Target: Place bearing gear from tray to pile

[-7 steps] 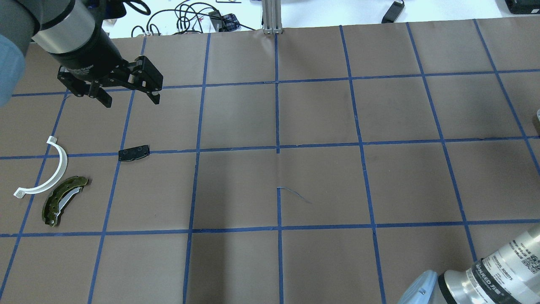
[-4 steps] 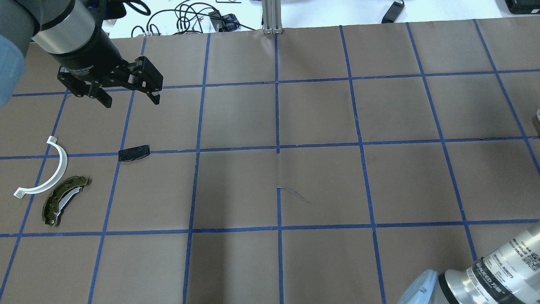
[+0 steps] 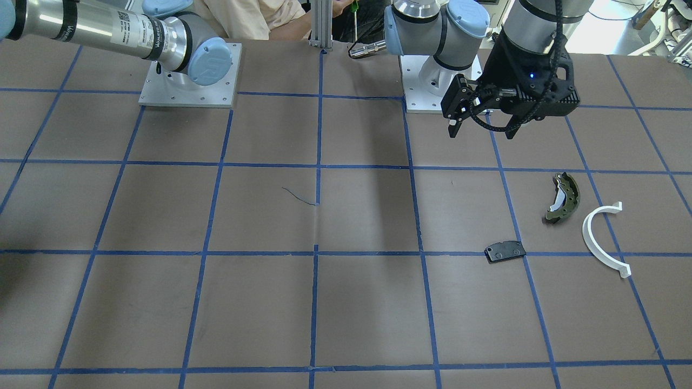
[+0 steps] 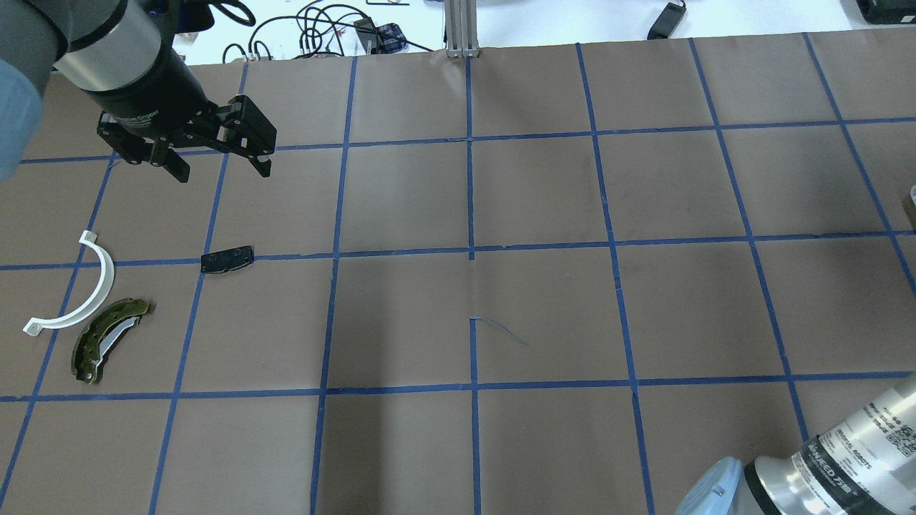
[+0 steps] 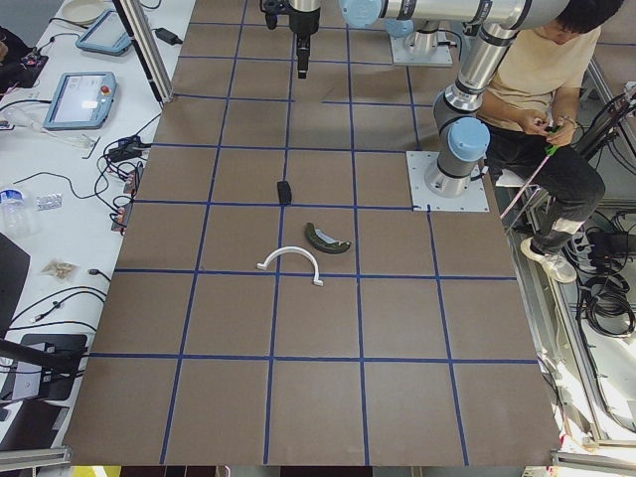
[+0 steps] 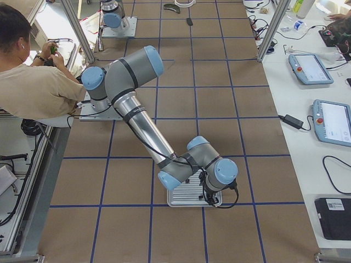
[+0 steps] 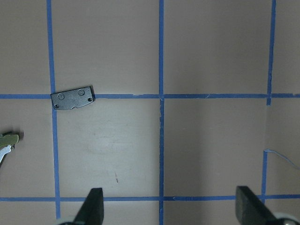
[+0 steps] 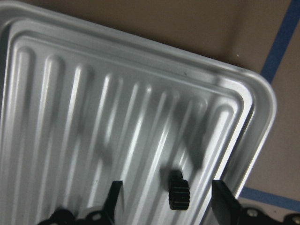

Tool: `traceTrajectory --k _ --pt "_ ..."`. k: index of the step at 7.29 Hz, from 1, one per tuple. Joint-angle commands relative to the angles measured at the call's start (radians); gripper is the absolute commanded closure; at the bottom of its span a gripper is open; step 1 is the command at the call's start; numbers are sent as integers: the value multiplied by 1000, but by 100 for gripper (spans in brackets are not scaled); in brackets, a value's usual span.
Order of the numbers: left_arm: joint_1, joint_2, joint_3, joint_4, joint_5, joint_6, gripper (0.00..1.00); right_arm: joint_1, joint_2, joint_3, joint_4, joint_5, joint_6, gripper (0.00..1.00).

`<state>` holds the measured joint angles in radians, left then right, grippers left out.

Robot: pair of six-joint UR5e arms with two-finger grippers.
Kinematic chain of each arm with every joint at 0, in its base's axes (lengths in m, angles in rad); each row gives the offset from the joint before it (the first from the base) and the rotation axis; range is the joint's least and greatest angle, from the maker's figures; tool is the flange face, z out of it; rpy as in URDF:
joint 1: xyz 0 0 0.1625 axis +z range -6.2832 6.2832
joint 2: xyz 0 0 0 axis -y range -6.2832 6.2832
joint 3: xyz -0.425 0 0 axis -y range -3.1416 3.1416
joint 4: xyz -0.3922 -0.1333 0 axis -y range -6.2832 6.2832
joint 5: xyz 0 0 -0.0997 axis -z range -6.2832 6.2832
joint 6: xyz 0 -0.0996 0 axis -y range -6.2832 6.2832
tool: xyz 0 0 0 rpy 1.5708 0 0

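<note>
The bearing gear (image 8: 179, 191), small, black and toothed, lies on the ribbed metal tray (image 8: 93, 93). My right gripper (image 8: 168, 206) hangs open just above the tray, with the gear between its fingers and touching neither. The tray (image 6: 184, 198) sits at the table's right end. The pile lies at the left end: an olive brake shoe (image 4: 107, 340), a white half-ring arc (image 4: 79, 286) and a flat black pad (image 4: 227, 259). My left gripper (image 4: 223, 170) hovers open and empty above the table, beyond the pad (image 7: 72, 99).
An aluminium post (image 4: 461, 28) stands at the table's far edge, with cables (image 4: 315, 28) on the white bench behind it. A seated person (image 5: 542, 89) is beside the robot's bases. Tablets (image 6: 329, 120) lie on the side bench.
The right arm's forearm has turned very slightly in the overhead view. The left gripper and the pile parts have not moved.
</note>
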<state>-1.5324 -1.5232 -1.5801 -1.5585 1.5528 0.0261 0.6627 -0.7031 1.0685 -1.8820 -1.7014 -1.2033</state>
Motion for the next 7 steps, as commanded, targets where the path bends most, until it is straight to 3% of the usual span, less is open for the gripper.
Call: traceTrajectory --k 1,4,6,7 --pt "0 0 0 0 0 0 0 0 7 2 0 -36 -4 33" --pt "0 0 0 0 0 0 0 0 8 7 0 -49 -4 34" --pt "0 0 0 0 0 0 0 0 10 5 0 -47 5 45" --pt "0 0 0 0 0 0 0 0 8 5 0 -49 8 61"
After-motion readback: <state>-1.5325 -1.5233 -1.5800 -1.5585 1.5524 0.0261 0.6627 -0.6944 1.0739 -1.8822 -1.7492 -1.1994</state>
